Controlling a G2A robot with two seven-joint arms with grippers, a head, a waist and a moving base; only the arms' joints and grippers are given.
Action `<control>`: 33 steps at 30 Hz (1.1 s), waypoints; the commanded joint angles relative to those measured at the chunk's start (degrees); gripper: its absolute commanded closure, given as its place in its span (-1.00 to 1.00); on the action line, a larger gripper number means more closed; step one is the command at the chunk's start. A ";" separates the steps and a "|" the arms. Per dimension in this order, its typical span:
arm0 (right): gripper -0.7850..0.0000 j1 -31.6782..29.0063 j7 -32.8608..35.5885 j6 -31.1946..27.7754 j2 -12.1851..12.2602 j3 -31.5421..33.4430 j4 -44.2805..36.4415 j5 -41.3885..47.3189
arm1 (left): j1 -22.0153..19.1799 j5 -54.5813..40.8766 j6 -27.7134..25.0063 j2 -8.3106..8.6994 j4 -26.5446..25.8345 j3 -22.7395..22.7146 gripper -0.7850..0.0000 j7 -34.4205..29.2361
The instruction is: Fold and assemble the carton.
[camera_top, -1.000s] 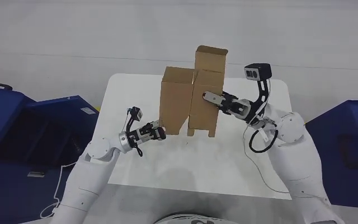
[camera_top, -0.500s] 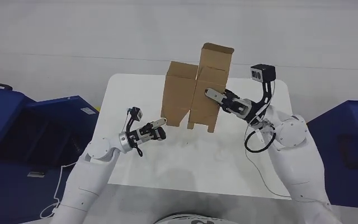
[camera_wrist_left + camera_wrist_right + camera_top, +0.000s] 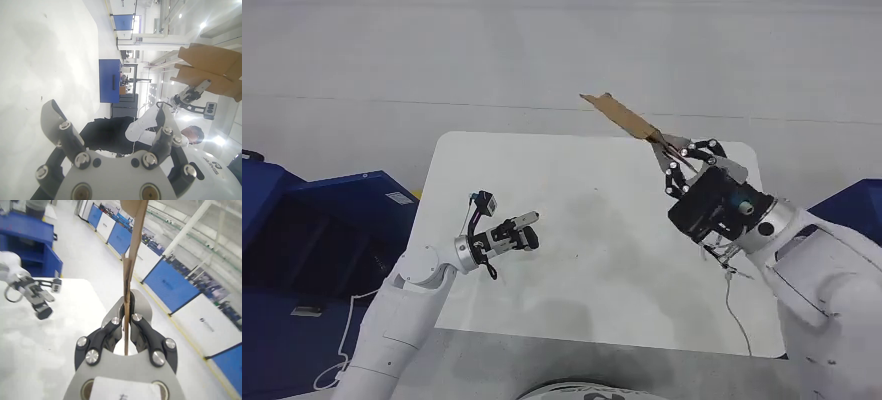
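One carton [image 3: 627, 115] — pinched up high.
Right end effector [image 3: 667, 150] grips it; left end effector [image 3: 532, 218] is spread wide above the surface [image 3: 592, 250].

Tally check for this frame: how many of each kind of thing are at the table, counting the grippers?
Carton: 1, held up in the air
Grippers: 2, the left gripper open and empty, the right gripper shut on the carton
Table: 1
Total: 4
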 commanded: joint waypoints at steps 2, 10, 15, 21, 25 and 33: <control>1.00 -5.00 -13.31 10.55 0.71 -8.23 -0.05 -34.13 | 0.00 0.00 0.00 0.00 0.00 0.00 -1.00 0.00; 1.00 -22.49 -13.15 35.34 2.06 -18.80 -0.05 -80.31 | 0.00 0.00 0.00 0.00 0.00 0.00 -1.00 0.00; 1.00 -23.97 -13.17 38.81 4.49 -15.28 2.92 -82.03 | 0.00 0.00 0.00 0.00 0.00 0.00 -1.00 0.00; 1.00 -25.50 -12.51 39.14 7.89 -12.92 2.96 -82.03 | 0.00 0.00 0.00 0.00 0.00 0.00 -1.00 0.00; 1.00 -27.93 -10.30 38.15 8.59 -15.88 -0.05 -81.55 | 0.00 0.00 0.00 0.00 0.00 0.00 -1.00 0.00; 1.00 -22.67 -17.83 44.16 7.26 -18.49 -0.05 -53.05 | 0.00 0.00 0.00 0.00 0.00 0.00 -1.00 0.00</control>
